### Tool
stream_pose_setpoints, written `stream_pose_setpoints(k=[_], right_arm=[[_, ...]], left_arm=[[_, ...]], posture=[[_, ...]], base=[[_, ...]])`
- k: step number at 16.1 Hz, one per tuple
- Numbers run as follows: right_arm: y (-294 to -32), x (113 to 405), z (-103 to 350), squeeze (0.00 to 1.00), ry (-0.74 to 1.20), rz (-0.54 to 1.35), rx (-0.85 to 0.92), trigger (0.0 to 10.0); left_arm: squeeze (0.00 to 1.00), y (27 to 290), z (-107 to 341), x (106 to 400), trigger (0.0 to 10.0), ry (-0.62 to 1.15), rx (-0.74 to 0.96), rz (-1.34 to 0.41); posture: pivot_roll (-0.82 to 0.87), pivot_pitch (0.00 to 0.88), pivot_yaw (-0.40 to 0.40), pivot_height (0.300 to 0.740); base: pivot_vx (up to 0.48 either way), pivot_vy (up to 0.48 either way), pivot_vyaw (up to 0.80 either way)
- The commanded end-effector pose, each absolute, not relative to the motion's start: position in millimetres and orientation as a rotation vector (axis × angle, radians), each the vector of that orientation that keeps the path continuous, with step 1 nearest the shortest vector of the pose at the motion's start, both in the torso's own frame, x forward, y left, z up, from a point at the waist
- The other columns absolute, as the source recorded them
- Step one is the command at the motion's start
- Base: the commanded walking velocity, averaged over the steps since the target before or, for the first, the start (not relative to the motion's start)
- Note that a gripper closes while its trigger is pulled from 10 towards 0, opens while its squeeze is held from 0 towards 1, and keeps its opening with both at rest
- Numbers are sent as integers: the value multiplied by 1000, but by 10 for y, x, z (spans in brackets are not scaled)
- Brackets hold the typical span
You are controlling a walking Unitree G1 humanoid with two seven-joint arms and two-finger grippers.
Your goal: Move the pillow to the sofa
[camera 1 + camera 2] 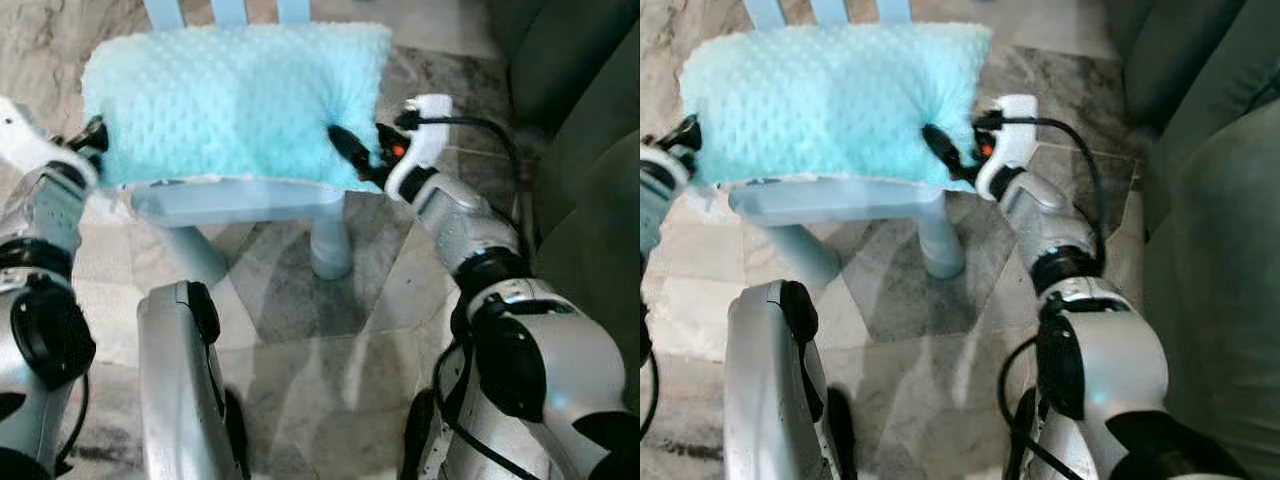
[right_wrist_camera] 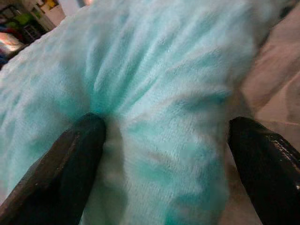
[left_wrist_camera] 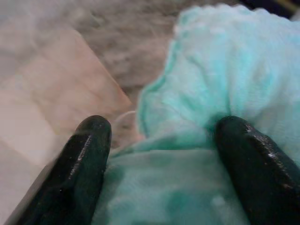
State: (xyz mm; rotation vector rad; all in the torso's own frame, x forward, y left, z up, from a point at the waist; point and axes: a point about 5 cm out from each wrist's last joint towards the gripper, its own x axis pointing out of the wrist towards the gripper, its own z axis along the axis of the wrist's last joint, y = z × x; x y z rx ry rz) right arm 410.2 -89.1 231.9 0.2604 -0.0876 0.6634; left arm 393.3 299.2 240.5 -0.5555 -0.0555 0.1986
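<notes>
A fluffy turquoise pillow (image 1: 230, 100) lies on the seat of a small light-blue chair (image 1: 240, 203). My left gripper (image 1: 92, 135) is at the pillow's left end. In the left wrist view its fingers (image 3: 89, 150) stand wide apart around a corner of the pillow (image 3: 225, 70). My right gripper (image 1: 358, 142) is at the pillow's right front edge. Its fingers (image 2: 70, 159) are spread wide, and one presses a crease into the plush pillow (image 2: 154, 93) that bulges between them. Both grippers are open, with pillow fabric between their fingers.
A dark green sofa (image 1: 590, 150) runs along the right side, close to my right arm. The chair stands on a marbled tile floor (image 1: 300, 330). My own silver legs (image 1: 180, 380) are in front of the chair.
</notes>
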Motion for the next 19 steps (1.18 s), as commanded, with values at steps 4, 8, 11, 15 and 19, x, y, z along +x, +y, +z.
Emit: stream_pose_setpoints(k=[4, 8, 11, 15, 19], right_arm=[[-773, 4053, 2183, 0, -22, 756, 271, 10000], [-650, 4010, 2103, 0, 3, 808, 280, 3412], [-594, 3971, 2053, 0, 3, 854, 278, 0], [-621, 3944, 1978, 0, 10, 871, 263, 0], [-631, 3933, 1934, 0, 16, 863, 257, 0]], left_arm=[[0, 2695, 2372, 4005, 10000, -10, -692, -57], [0, 2521, 2323, 3993, 10000, 43, -709, -271], [0, 2517, 2275, 3935, 0, 79, -718, -383], [0, 2509, 2191, 3871, 0, 126, -725, -472], [0, 2508, 2157, 3866, 0, 134, -726, -463]], posture=[[22, 395, 65, 306], [24, 396, 61, 306], [25, 398, 57, 306], [20, 401, 55, 306], [18, 412, 56, 306]], base=[[0, 0, 0], [0, 0, 0], [0, 0, 0], [0, 0, 0], [0, 0, 0]])
